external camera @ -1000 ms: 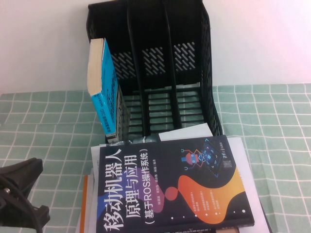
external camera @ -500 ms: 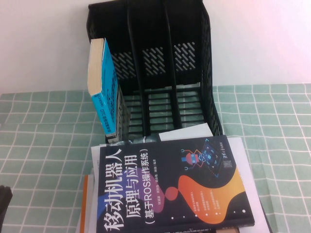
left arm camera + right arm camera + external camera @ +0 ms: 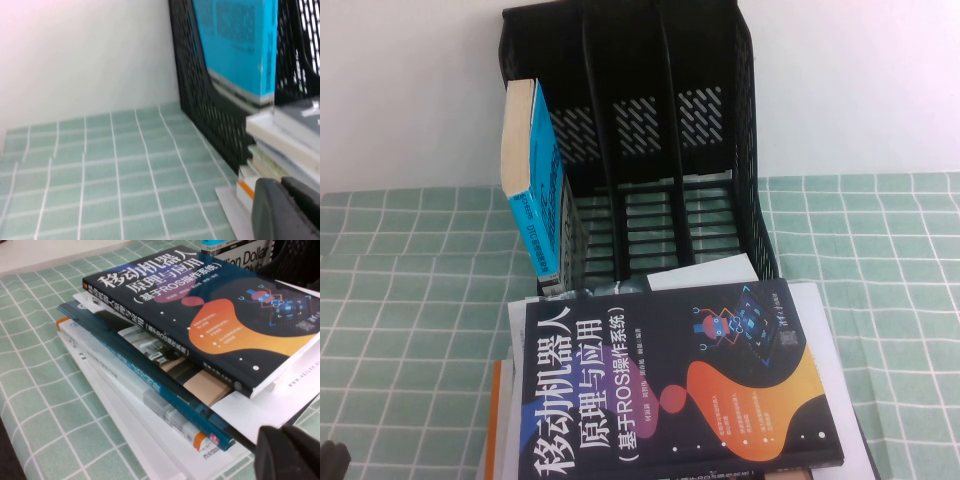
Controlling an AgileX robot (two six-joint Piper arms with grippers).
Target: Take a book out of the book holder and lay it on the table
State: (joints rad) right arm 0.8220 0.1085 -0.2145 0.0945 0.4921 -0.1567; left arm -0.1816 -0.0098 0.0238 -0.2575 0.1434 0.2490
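Since the earlier frame the left pincer (image 3: 332, 462) has retreated to the worktop's (image 3: 410, 300) near-left corner; its opening cannot be judged. Right pincer (image 3: 287, 455), dark at the stack's near corner: state likewise indeterminate. Book (image 3: 675, 385) lies flat atop a stack, apparently already delivered. Beyond, the holder (image 3: 640, 150) keeps one blue book (image 3: 532, 175) upright.

I read big white Chinese on the dark book's (image 3: 670, 385) cover: 移动机器人 原理与应用, then in brackets 基于ROS操作系统. The same title runs down its spine in the right wrist view. Past its far edge, another cover (image 3: 245, 252) shows "llion Dollar", cut off. A white sheet (image 3: 295, 385) under the book reads "WWW.AGILEX". The blue book's (image 3: 542, 205) print I can't make out.
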